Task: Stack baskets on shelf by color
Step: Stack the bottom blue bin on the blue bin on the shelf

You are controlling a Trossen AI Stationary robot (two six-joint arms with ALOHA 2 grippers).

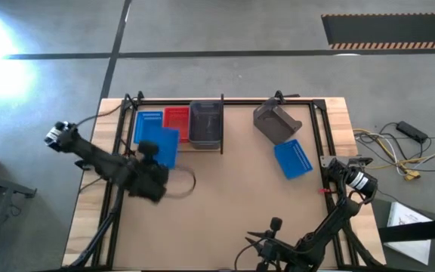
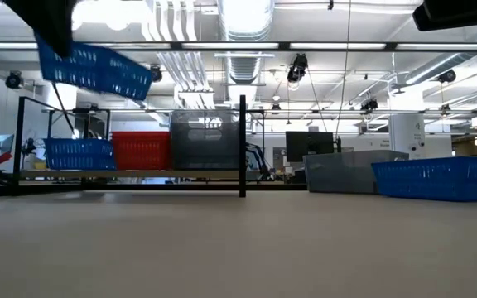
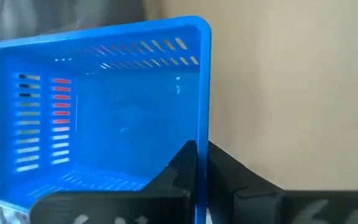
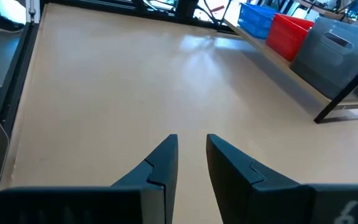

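Blue basket (image 1: 161, 143) pinched in left tool (image 3: 197, 163) above shelf (image 1: 225, 113), right tool (image 4: 191, 152) slightly spread, idle at table's near edge.

On the pale-wood shelf with the thin black frame (image 1: 174, 147), along the far edge of the brown surface (image 1: 225, 204) toward its far left corner, three plastic mesh baskets stand in a row: a blue one (image 1: 149, 121) at the left, a red one (image 1: 176, 120) in the middle, a dark grey one (image 1: 205, 123) at the right, beside the dark upright divider (image 1: 222, 121). The left gripper (image 1: 151, 151) holds another blue mesh basket (image 1: 160, 145) in the air just before the shelf's left end. Near the far right corner lies a tilted dark grey basket (image 1: 276, 123), with a third blue basket (image 1: 293, 159) just before it. The right gripper (image 4: 191, 155) hangs over the near edge.
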